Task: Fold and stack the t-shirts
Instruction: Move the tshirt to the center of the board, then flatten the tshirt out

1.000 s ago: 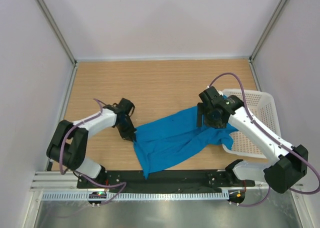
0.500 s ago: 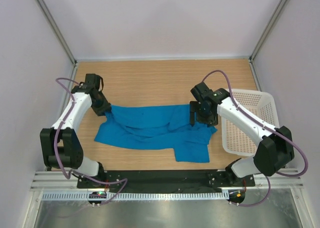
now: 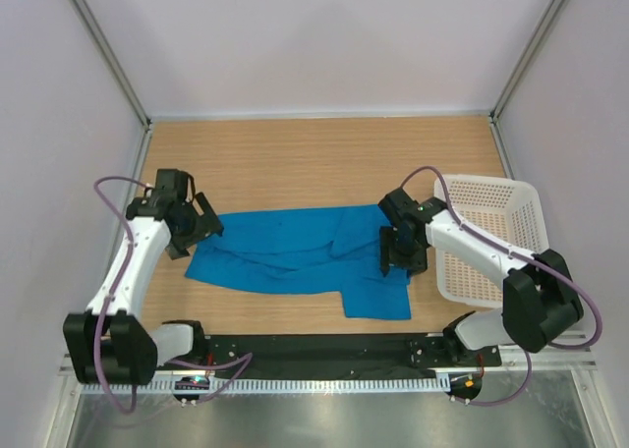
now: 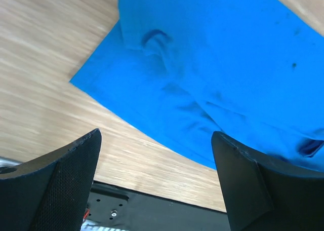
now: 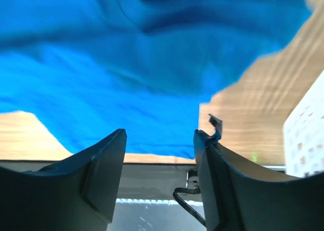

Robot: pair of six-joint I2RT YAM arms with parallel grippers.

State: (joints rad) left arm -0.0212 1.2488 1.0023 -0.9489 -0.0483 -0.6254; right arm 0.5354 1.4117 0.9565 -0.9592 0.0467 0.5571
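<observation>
Left arm (image 3: 133, 261) up close: white shells between black joints; right arm (image 3: 472, 247), same livery; a purple cable (image 3: 98, 195) loops off each one; chunky black bases (image 3: 108, 345); left gripper (image 4: 155, 135) shows matte black wedge fingers, finely textured; right gripper (image 5: 159, 132), smoother black.

In the left wrist view the blue t-shirt (image 4: 217, 64) runs off the upper and right edges. In the right wrist view it is blurred and cut at the top, and the lattice basket (image 5: 306, 140) is a sliver at the right edge. From above, the right arm (image 3: 472, 244) hides part of its left rim.
</observation>
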